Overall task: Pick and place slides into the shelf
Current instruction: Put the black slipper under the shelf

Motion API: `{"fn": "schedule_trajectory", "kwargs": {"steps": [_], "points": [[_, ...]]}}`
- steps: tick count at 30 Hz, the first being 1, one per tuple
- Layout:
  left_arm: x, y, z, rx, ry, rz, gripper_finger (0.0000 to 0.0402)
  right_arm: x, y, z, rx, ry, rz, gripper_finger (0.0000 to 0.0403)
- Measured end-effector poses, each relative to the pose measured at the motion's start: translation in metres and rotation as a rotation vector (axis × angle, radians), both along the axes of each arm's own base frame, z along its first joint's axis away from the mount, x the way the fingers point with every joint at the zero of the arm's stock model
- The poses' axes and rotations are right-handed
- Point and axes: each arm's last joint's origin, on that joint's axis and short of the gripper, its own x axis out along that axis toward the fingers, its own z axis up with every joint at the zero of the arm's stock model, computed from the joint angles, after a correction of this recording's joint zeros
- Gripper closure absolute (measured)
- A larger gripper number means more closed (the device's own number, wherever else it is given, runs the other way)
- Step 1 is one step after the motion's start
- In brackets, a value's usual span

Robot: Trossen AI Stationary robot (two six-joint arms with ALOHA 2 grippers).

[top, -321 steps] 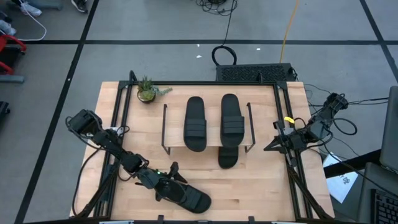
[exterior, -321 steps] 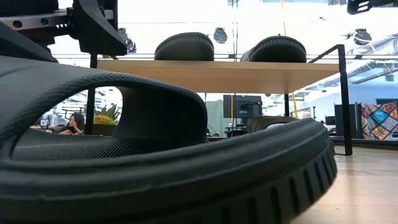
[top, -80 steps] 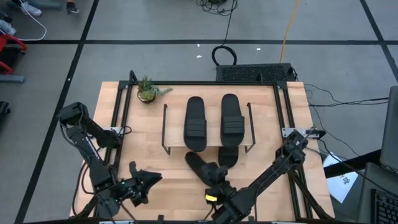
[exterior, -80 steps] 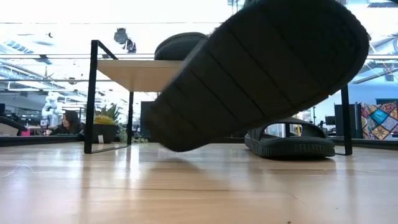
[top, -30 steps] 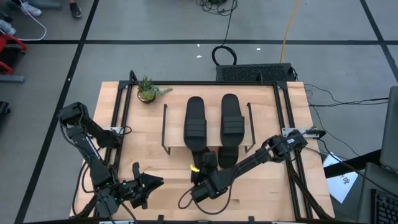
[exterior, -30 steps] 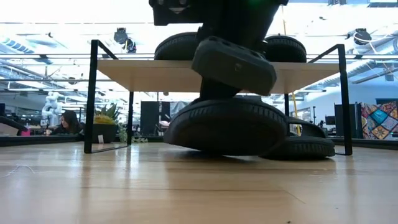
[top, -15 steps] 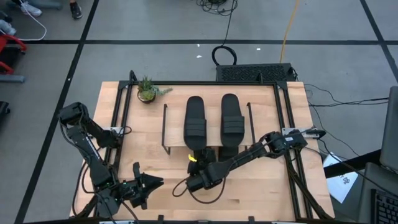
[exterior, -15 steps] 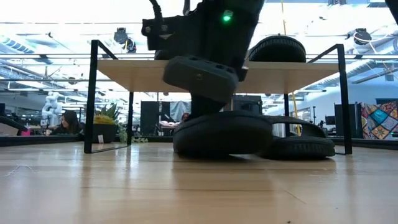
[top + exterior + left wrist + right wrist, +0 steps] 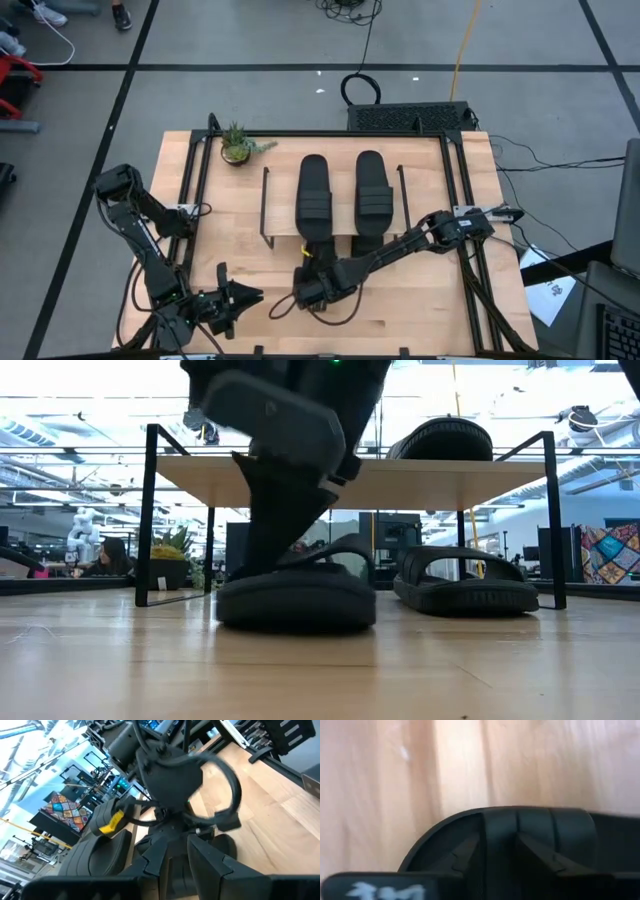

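1. Letting go cleanly looks like the step in hand: the right gripper (image 9: 290, 510) stands over the strap of the nearest slide (image 9: 297, 598), which lies flat on the tabletop (image 9: 320, 670), sole down, at the front edge of the shelf (image 9: 350, 480). By the frames alone, whether its jaws are spread or pinching the slide cannot be told; the right wrist view only shows the two dark fingers (image 9: 470, 851) lying against the slide's rubber.
2. To do this well, the right gripper would likely need to part its fingers fully and lift straight up, so that the slide is not dragged back out from under the plank.
3. The slide lies directly below the jaws, touching or nearly touching them.
4. Beside it, a little farther back, a second slide (image 9: 465, 588) sits under the shelf, close but apart.
5. Above, two more slides (image 9: 315, 197) rest side by side on the plank top.
6. The left gripper (image 9: 240, 297) waits at the table's near left corner, well apart; its jaws look nearly closed and hold nothing.
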Motion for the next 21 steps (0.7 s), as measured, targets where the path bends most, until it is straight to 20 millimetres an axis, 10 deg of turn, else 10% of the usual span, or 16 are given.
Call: {"fn": "schedule_trajectory", "kwargs": {"steps": [10,21], "points": [[0.0,0.0,-0.002,-0.025,0.018,-0.019,0.0321,0.002,0.01,0.005,-0.009,-0.051,0.096,0.0211],[-0.003,-0.004,-0.011,-0.096,0.2,-0.239,0.0321,-0.004,0.037,0.022,-0.112,-0.144,0.311,0.0237]]}}
